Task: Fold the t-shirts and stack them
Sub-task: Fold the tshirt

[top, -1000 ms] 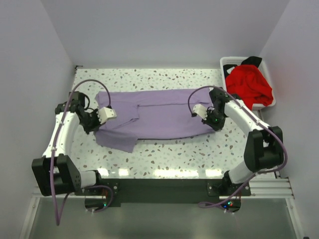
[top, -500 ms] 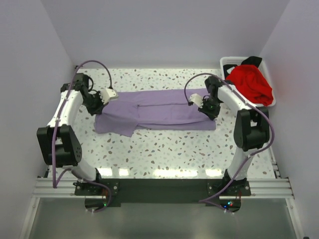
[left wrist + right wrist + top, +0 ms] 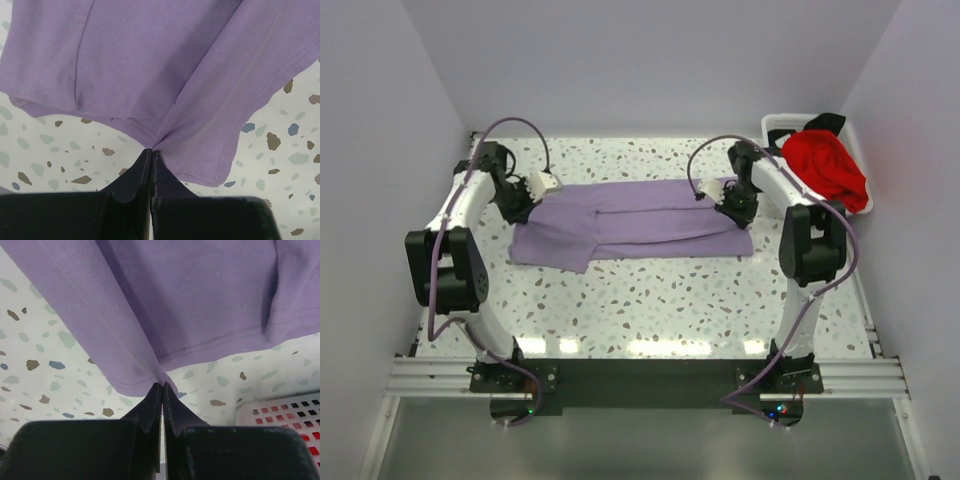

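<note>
Folding step: left hand (image 3: 151, 154) and right hand (image 3: 161, 387) each pinch the lavender t-shirt (image 3: 650, 225) edge. Likely next: lay flat, release.

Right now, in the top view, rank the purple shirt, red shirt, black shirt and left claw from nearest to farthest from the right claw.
1. The purple shirt: pinched in the right claw itself.
2. The red shirt: in the basket at the far right.
3. The black shirt: behind the red one, at the basket's far end.
4. The left claw: at the purple shirt's opposite end.
</note>
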Motion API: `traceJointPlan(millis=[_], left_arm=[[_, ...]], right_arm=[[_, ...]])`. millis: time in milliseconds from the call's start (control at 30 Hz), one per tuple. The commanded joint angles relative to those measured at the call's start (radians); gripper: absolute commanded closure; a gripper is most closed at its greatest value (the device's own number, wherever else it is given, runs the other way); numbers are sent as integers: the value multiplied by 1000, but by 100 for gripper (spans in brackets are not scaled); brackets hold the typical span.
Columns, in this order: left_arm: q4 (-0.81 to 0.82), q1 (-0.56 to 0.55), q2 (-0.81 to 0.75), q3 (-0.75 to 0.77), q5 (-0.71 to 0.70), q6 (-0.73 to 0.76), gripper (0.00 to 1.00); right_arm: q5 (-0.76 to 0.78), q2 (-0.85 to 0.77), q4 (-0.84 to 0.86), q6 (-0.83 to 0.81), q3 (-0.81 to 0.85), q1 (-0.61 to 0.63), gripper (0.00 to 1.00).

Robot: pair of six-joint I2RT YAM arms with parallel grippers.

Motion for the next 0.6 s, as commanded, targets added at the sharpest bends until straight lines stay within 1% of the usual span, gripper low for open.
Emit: traceJointPlan(millis=[0,367,567], left_arm=[[46,18,15,58,-10,-9,100],[96,28,72,81,-11,-43,100],[113,25,95,101,-16,-51,100]], right_arm=[[26,20,-32,-36,61,-9,100],[46,113,-38,-54,169,-14,100],[55,145,-23,-62,172,-17,100]])
